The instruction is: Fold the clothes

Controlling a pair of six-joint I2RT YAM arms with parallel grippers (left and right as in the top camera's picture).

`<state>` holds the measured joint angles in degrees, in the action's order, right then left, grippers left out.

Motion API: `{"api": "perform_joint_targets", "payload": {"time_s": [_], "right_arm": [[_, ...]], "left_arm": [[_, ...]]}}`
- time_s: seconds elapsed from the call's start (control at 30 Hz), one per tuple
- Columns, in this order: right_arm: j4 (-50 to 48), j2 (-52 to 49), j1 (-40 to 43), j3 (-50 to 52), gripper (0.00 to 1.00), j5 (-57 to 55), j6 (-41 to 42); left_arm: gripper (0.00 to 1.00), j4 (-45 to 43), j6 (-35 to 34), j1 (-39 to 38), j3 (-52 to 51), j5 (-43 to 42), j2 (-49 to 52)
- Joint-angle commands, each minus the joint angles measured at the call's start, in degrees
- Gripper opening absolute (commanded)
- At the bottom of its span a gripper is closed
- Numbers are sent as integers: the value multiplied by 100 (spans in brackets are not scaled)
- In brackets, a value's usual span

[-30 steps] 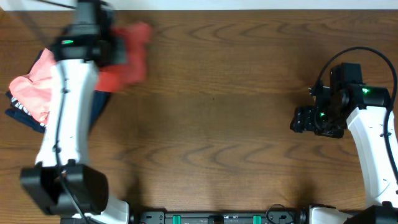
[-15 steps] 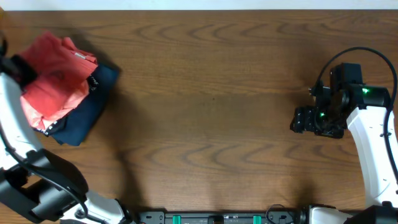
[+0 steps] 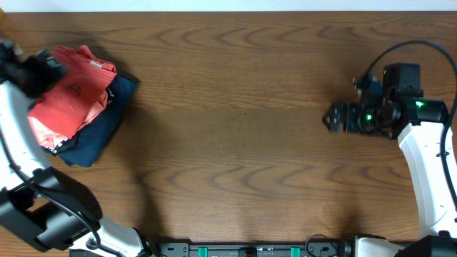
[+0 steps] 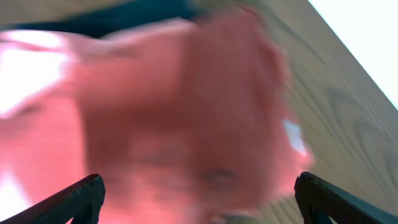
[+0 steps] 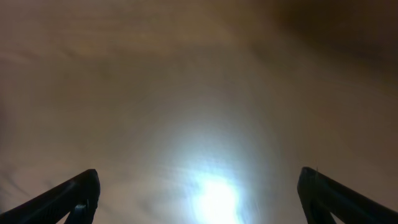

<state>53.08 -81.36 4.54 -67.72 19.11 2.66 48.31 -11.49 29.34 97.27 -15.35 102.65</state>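
The clothes, a coral-red T-shirt (image 3: 75,89), lie folded on top of a pile at the table's far left. My left gripper (image 3: 51,68) hovers at the shirt's left edge. In the left wrist view the blurred red cloth (image 4: 180,112) fills the frame, and the left gripper (image 4: 199,202) is open, its dark fingers (image 4: 87,194) set wide at the bottom corners with nothing between them. My right gripper (image 3: 333,118) is far off at the right, pointing left over bare wood. It is open (image 5: 199,199), its fingertips (image 5: 84,190) spread wide over a glare patch.
Under the red shirt lie a paler salmon-pink garment (image 3: 44,134) and a dark navy folded garment (image 3: 100,128). The wooden table (image 3: 243,143) stretches between the two arms. A white strip runs along the table's back edge (image 3: 228,6).
My left arm swung from the back of the table to the far left, and the red shirt it carried now rests on the pile, jaws apart. The right gripper shifted slightly left and up and widened.
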Motion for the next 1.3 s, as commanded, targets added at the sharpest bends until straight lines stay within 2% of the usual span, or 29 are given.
{"api": "perform_joint_targets", "payload": {"time_s": [0.0, 0.13, 0.3, 0.37, 0.43, 0.53, 0.67, 0.83, 0.9, 1.07, 1.27], "right_arm": [[-527, 11, -87, 2, 99, 903, 127], [-428, -153, -87, 2, 99, 407, 153], [973, -433, -85, 2, 99, -328, 151], [1427, -457, -87, 2, 99, -435, 149], [1661, -361, -85, 9, 99, -435, 133], [1606, 52, -85, 118, 99, -439, 136], [1108, 1255, -87, 566, 99, -664, 289], [-199, 4048, -358, 1858, 99, -1506, 306], [-612, 4972, -372, 2201, 99, -1523, 308], [-343, 6741, -372, 2356, 99, -1523, 306], [142, 7873, -372, 2356, 99, -1523, 306]], "left_arm": [[98, 208, 507, -815, 44, -302, 33], [98, 1134, 595, -1650, 44, 13, 33], [98, 3021, 588, -2282, 17, 581, 33], [98, 3574, 588, -2450, -85, 577, 9], [98, 3727, 686, -2608, -317, 579, -149], [98, 3399, 734, -2861, -981, 579, -822], [98, 2385, 555, -3185, -2262, 581, -2428], [98, 446, 542, -3694, -4221, 577, -5543], [98, -146, 542, -3783, -4653, 575, -6535], [98, -72, 544, -3794, -4830, 577, -8446], [98, -66, 542, -3794, -4830, 577, -9814]]}}
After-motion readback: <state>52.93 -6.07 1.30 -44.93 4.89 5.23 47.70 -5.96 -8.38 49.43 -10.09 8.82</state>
